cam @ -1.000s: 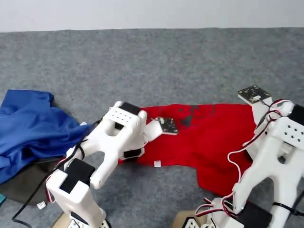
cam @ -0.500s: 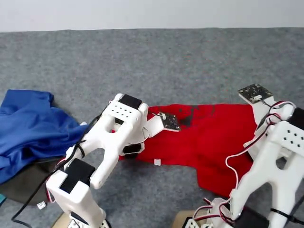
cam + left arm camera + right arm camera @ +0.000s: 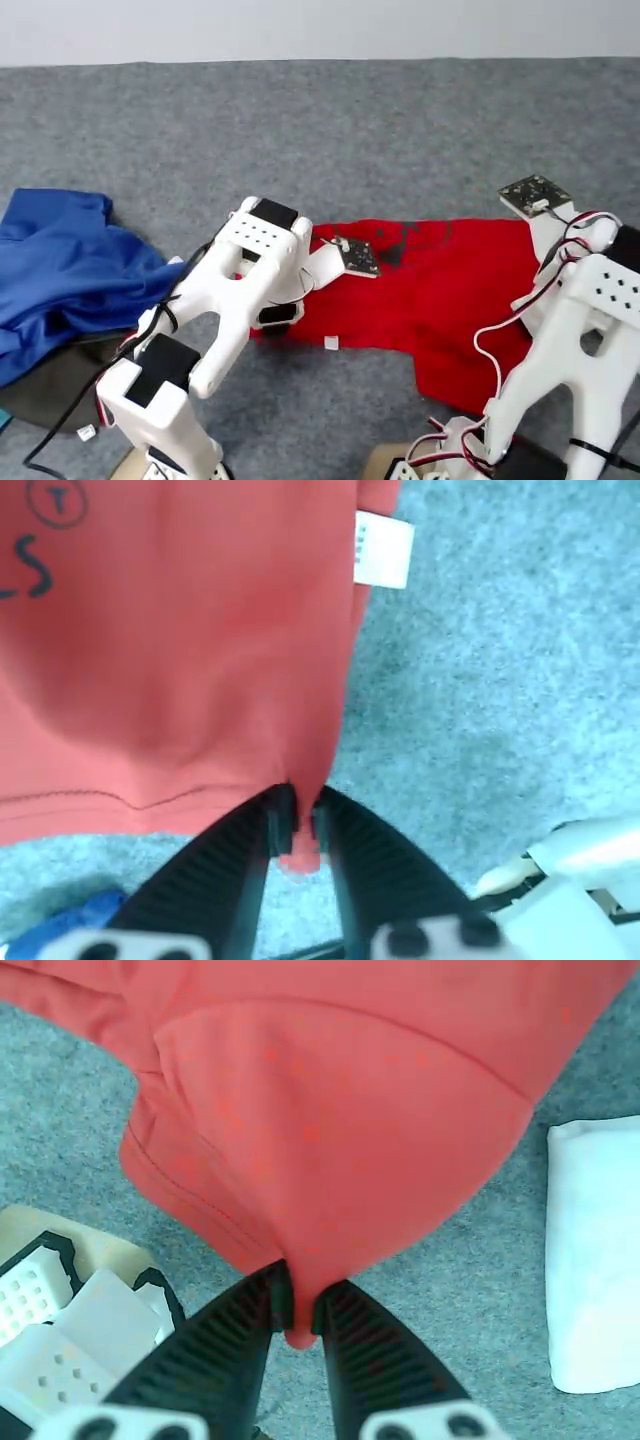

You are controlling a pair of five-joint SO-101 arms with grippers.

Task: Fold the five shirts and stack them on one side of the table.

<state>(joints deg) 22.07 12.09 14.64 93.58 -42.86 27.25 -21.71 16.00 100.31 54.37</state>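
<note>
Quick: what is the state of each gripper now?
Left gripper: closed on the red shirt.
Right gripper: closed on the same red shirt.

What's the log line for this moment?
left gripper: shut on red shirt edge | right gripper: shut on red shirt edge | blue shirt: crumpled beside left arm

We take this for a robotics lab. We note a grey-felted bench, bare white wall, and loose wiring on a white arm.
</note>
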